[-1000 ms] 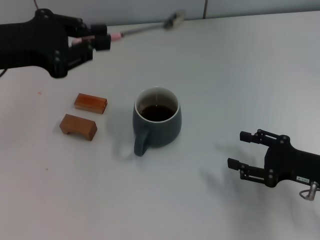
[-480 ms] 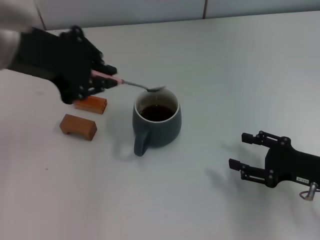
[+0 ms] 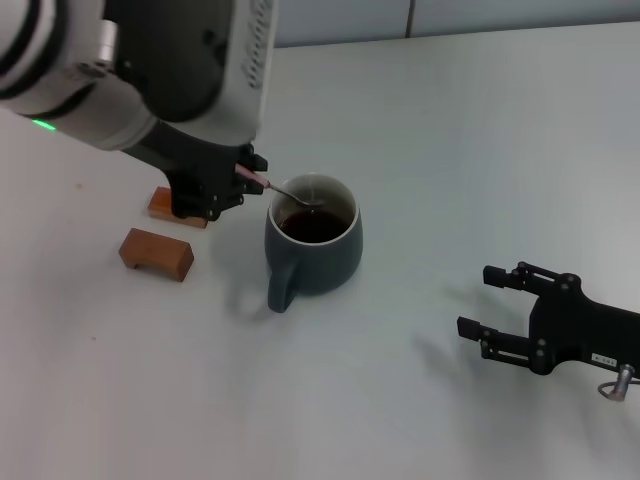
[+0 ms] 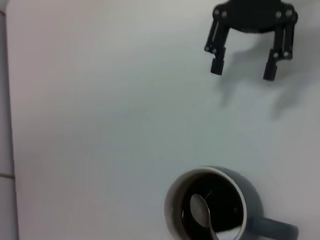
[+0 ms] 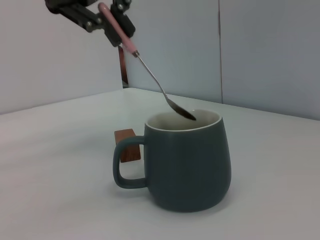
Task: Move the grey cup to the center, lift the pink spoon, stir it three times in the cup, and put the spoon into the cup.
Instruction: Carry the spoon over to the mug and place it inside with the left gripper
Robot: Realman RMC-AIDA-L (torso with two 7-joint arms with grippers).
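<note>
The grey cup (image 3: 313, 247) stands mid-table with dark liquid inside, its handle toward the near edge. My left gripper (image 3: 243, 182) is just left of the cup, above rim height, shut on the pink handle of the pink spoon (image 3: 283, 190). The spoon slants down, and its silver bowl sits inside the cup's mouth at rim level. The right wrist view shows the cup (image 5: 187, 165), the spoon (image 5: 150, 70) and the left gripper (image 5: 116, 21). The left wrist view shows the spoon bowl (image 4: 200, 210) over the liquid in the cup (image 4: 172, 212). My right gripper (image 3: 492, 301) is open and empty at the near right.
Two brown wooden blocks lie left of the cup: one (image 3: 157, 253) in the open, the other (image 3: 166, 206) partly under my left gripper. The first block also shows in the right wrist view (image 5: 127, 145). A wall runs along the table's far edge.
My left arm has come down beside the cup. The spoon has gone from pointing away to dipping its bowl into the cup's mouth. The right arm has not moved.
</note>
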